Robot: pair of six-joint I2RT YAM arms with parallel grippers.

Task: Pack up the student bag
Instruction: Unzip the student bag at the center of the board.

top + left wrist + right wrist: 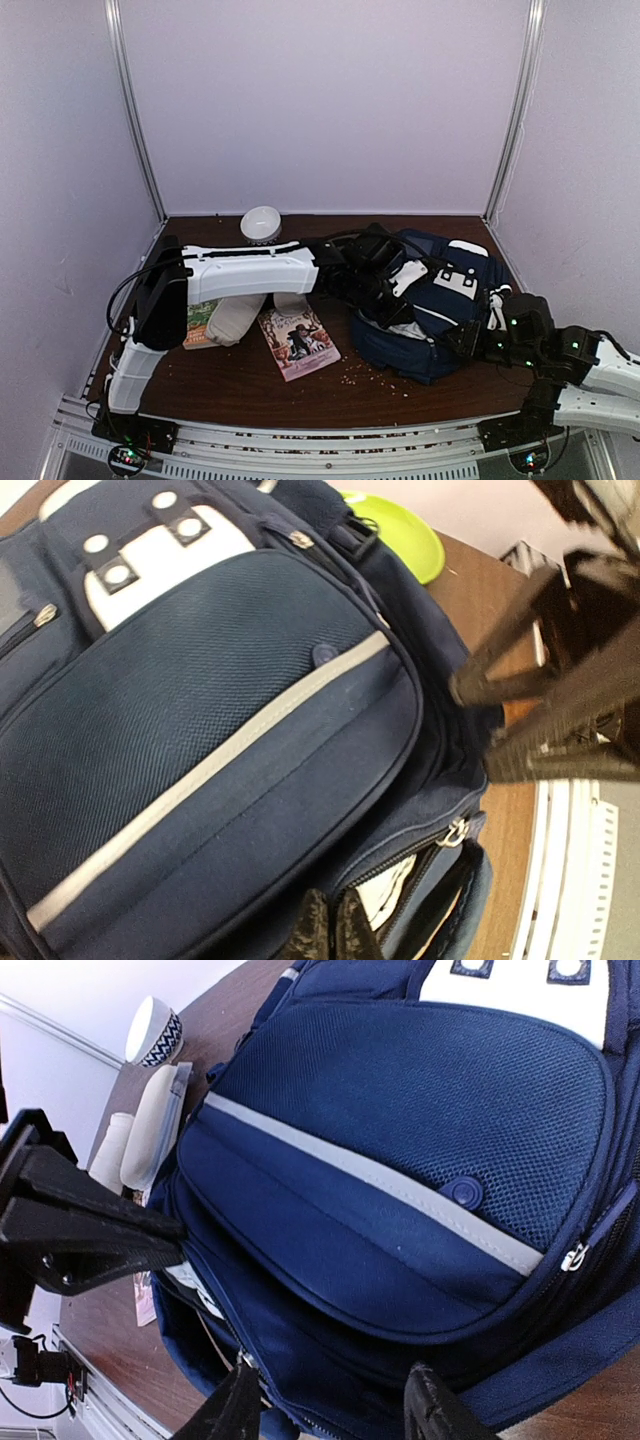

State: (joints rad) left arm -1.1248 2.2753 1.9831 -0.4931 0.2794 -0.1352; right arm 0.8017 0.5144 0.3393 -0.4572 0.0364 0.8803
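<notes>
The student bag point(452, 300) is a navy backpack with white stripes, lying on the right half of the table. It fills the left wrist view point(200, 730) and the right wrist view point(400, 1140). Its main zip is partly open, showing light lining point(390, 895) and a zip pull point(455, 832). My left gripper point(385, 290) reaches across from the left. Its fingers point(335, 930) are pressed together on the edge of the bag's opening. My right gripper point(462, 340) is open at the bag's near side, its fingers point(235, 1410) spread over the bag's lower edge.
A white patterned bowl point(261, 223) stands at the back. A beige pouch point(235, 318) and two books point(298, 342) lie under the left arm. A green plate point(400, 535) lies beyond the bag. Crumbs point(375, 375) are scattered near the front.
</notes>
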